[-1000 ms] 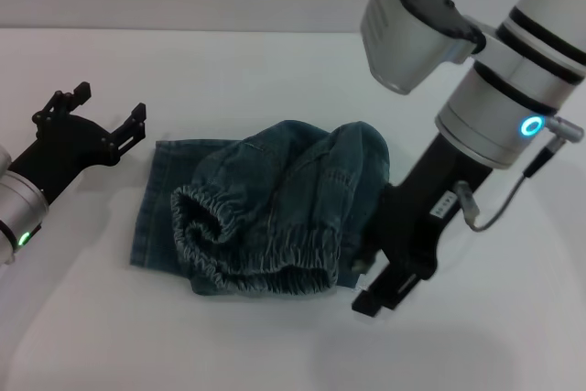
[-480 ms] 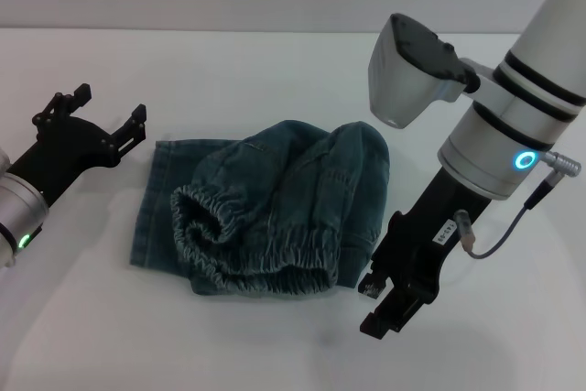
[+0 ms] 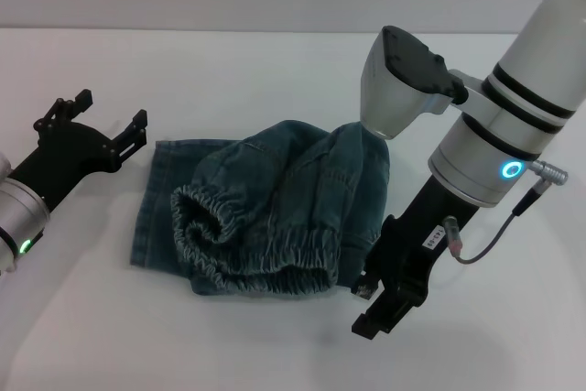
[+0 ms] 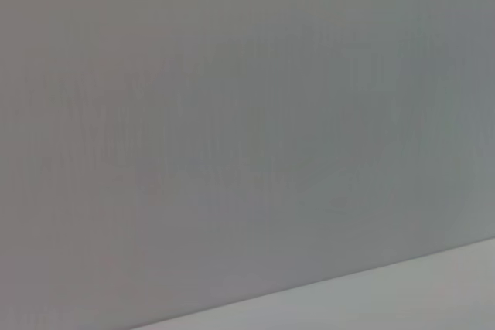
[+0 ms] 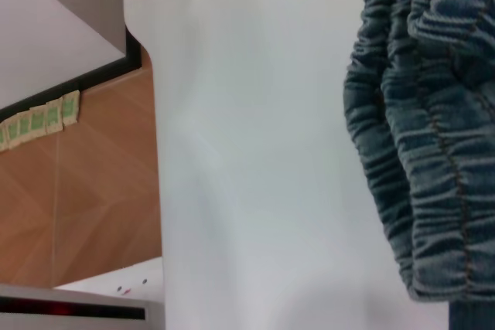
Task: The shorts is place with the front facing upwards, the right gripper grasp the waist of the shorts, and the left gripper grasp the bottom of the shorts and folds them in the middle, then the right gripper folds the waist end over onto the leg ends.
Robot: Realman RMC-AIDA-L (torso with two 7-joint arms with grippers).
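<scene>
Now shorts (image 3: 265, 217) lie bunched, waist (image 3: 247, 249) toward robot; left gripper (image 3: 101, 121) fingers apart, right gripper (image 3: 371, 313) unclear.

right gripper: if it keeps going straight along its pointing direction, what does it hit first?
Probably bare table. The right gripper points down and toward the robot, just beside the shorts' waistband, not at it. Depth is unclear, so its height above the table is uncertain.

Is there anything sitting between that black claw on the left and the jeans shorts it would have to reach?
Nothing visible. The left tool hovers open just beyond the flat hem side of the shorts, with only bare white table between them. The right tool sits at the shorts' opposite side, out of that path.
</scene>
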